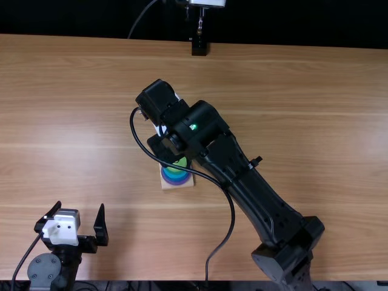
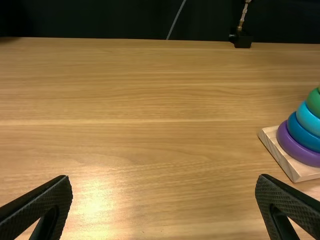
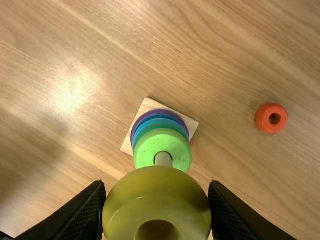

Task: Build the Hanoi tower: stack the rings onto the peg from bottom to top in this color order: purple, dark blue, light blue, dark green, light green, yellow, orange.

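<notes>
Yellow ring (image 3: 157, 202) sits between the fingers of the right gripper (image 1: 163, 150), which are pressed against opposite sides of it, so the jaws are closed only as far as the ring's width. The ring is near the top of the pale peg (image 3: 163, 159) and overlaps it in the right wrist view; whether the peg's tip is in its hole, I cannot tell. Below it is the stack on the square wooden base (image 2: 295, 169): the purple ring (image 2: 300, 153) at the bottom, then the dark blue ring (image 2: 300, 136), the light blue ring (image 2: 306, 119), the dark green ring (image 2: 314, 102) and the light green ring (image 3: 175, 145), with the peg coming up through the last one's hole. The orange ring (image 3: 262, 116) lies flat on the wooden table (image 1: 291, 97), well apart from the base. The right arm (image 1: 267, 203) slants across the middle of the top view, over part of the stack, and a black cable (image 1: 233, 218) loops beside it. The left gripper (image 1: 80, 205) is near the table's near edge, at the left side of the top view, its jaws spread wide with open space between them. At the table's far edge stands a small black mount (image 1: 199, 47).
</notes>
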